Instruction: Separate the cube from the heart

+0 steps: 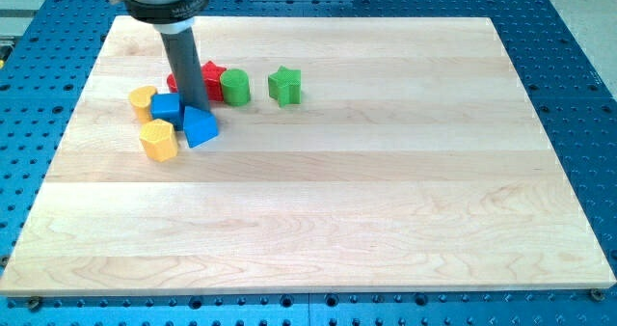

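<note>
Blue cube (166, 107) lies touching the yellow heart (143, 99).

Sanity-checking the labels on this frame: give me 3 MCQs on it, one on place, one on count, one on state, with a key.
1. Where is the cluster of blocks on the board?
A. the view's upper left
B. the view's lower right
C. the view's centre

2. How many green blocks show?
A. one
B. two
C. three

3. How does the green star stand to the other blocks?
A. apart from them
B. stacked on the blue cube
C. pressed against a yellow block

Key:
1 A: all blocks sit near the view's top left, around my tip.
2 B: the green cylinder and the green star.
3 A: bare wood shows all around the star, while the blue cube sits packed among its neighbours.
</note>
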